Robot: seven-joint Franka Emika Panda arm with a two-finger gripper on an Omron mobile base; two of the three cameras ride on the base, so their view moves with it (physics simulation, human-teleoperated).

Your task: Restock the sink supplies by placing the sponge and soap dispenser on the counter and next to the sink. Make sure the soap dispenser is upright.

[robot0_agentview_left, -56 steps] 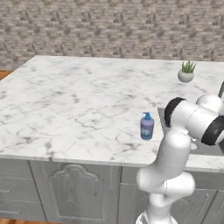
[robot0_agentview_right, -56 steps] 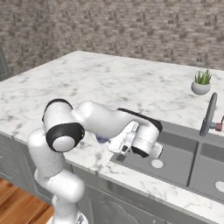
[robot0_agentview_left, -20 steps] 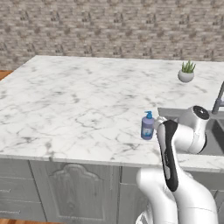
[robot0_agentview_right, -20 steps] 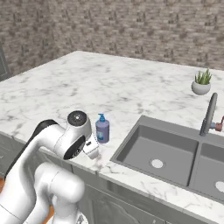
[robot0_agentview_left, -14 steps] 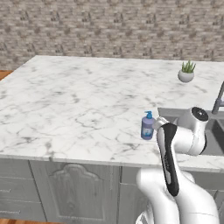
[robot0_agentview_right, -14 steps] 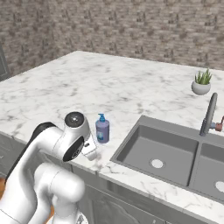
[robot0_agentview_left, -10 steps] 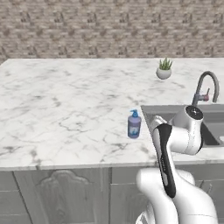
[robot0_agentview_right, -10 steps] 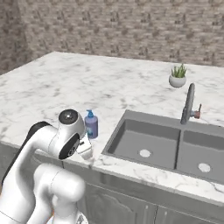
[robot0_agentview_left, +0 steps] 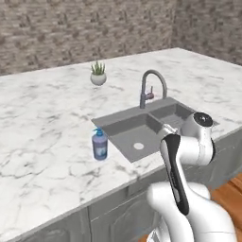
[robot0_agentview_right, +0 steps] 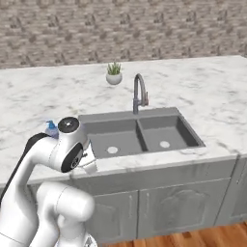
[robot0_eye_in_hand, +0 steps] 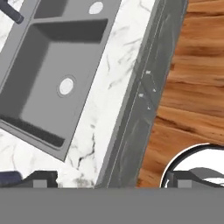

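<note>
Soap dispenser [robot0_agentview_left: 99, 145] stands upright on counter [robot0_agentview_left: 42, 137], just beside sink's [robot0_agentview_left: 142, 130] left basin, on the side away from the faucet [robot0_agentview_left: 151, 87]; long axis vertical. Gripper [robot0_eye_in_hand: 109, 177] hangs at the counter's front edge by the sink, fingers wide apart, holding nothing. Bottle: lavender-blue, blue pump top, small, w/ rounded shoulders. Sponge can't be made out anywhere, so prob. next job is fetching it.

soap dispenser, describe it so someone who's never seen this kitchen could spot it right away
Find the white marble counter and its grey double sink. Just beside the sink's outer edge, away from the faucet, stands the soap dispenser: a small lavender-blue bottle, upright, with a blue pump top, unlike the potted plant farther back.
</note>
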